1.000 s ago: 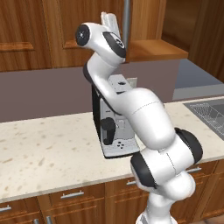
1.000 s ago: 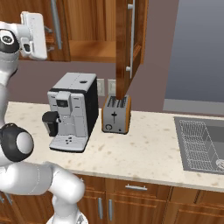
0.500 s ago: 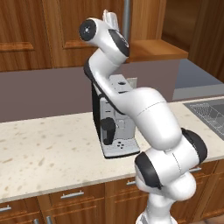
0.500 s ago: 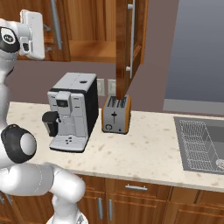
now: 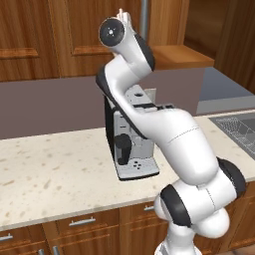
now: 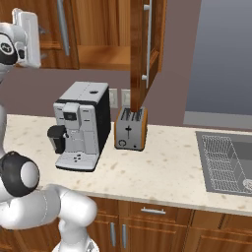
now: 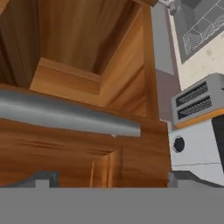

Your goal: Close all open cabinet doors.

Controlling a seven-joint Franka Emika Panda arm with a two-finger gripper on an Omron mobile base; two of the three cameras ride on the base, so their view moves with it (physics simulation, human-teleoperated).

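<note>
One cabinet door stands swung out edge-on above the toaster, its silver bar handle facing right. Left of it the cabinet's inside is exposed. A second cabinet door with a bar handle borders that opening on the left. My gripper is raised high beside this door; in the left base view the gripper sits just left of the handle. In the hand view the handle runs across close ahead of the gripper, whose fingertips are spread wide with nothing between them.
A coffee machine and a toaster stand on the speckled counter under the cabinets. A sink lies at the right. Closed wooden doors line the wall further left. Drawer fronts run below the counter.
The hand has shifted a little to the left and up in the right base view, and the upper arm has turned slightly. The doors have not moved.
</note>
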